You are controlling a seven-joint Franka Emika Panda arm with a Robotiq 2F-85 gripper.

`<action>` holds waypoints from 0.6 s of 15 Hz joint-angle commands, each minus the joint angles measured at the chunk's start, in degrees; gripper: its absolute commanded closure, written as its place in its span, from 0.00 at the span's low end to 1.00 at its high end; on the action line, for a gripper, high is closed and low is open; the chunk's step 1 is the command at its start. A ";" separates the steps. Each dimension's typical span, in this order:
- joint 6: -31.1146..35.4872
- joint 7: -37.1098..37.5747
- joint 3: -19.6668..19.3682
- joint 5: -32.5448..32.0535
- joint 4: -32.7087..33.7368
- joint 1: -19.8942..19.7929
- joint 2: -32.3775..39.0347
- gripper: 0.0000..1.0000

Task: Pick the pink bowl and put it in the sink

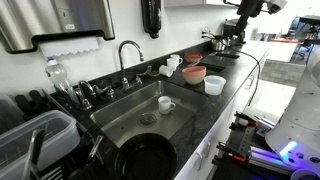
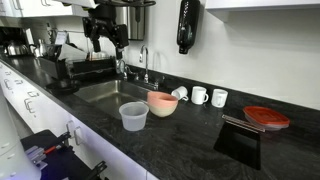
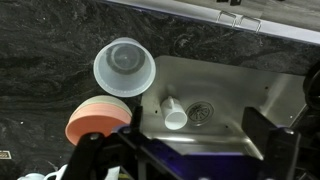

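I am holding my hand [image 2: 106, 40], jaws apart and empty, high over the sink [image 2: 105, 92]; the pink bowl [image 2: 163, 103] is sitting on the table [image 2: 190, 140] just beside the basin, below me and off to the side.

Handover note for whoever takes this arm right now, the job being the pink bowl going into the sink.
Gripper: open, empty, hanging high above the sink end of the counter.
Pink bowl: upright on the counter beside the sink, next to a clear plastic container.
The sink holds a small white cup.
Done: nothing; bowl not grasped.
Left: descend, grip the bowl's rim, lift, set it in the sink, probably clear of the cup.
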 commanded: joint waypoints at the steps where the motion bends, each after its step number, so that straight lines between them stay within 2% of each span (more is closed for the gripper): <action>1: 3.44 3.46 1.92 -0.80 0.34 -1.42 4.93 0.00; 5: 12.49 12.60 4.26 -0.70 0.83 -3.82 12.33 0.00; 7: 14.56 17.15 5.17 -0.72 1.61 -5.82 15.94 0.00; 8: 13.48 12.98 3.82 0.88 0.03 -3.90 12.70 0.00; 9: 14.20 14.31 4.25 0.80 0.32 -4.84 14.29 0.00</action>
